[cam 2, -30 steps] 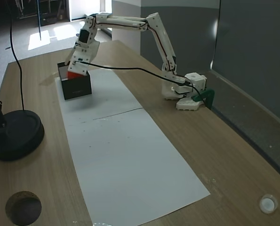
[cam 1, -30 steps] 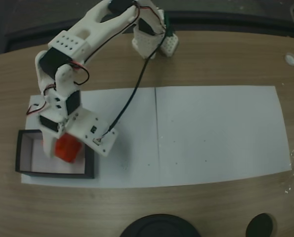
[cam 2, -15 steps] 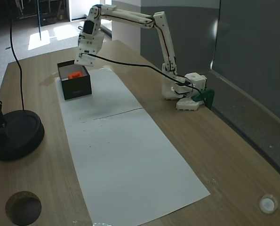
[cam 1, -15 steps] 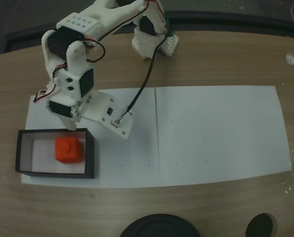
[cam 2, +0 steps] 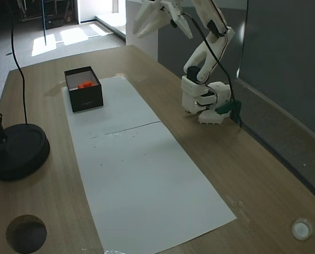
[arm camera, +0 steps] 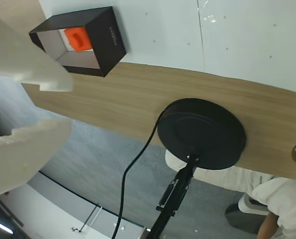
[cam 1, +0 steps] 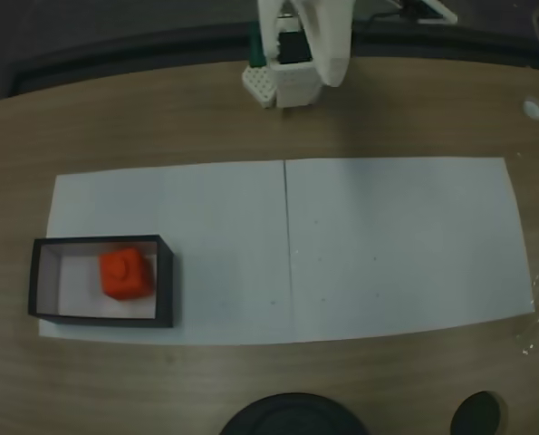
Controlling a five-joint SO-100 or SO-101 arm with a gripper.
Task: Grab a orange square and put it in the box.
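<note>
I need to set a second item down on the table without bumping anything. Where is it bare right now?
The white paper is bare from the box to its far right edge in a fixed view. Bare wood lies between the paper and the arm's base. It is crowded at the box, with the orange square inside, and by the black round stand base.

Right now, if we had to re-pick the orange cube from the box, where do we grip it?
Come straight down from above: the box walls block side approaches. Pinch two opposite flat side faces of the orange cube. It sits upright with white floor around it for fingertips. The hand is open, raised far away.
</note>
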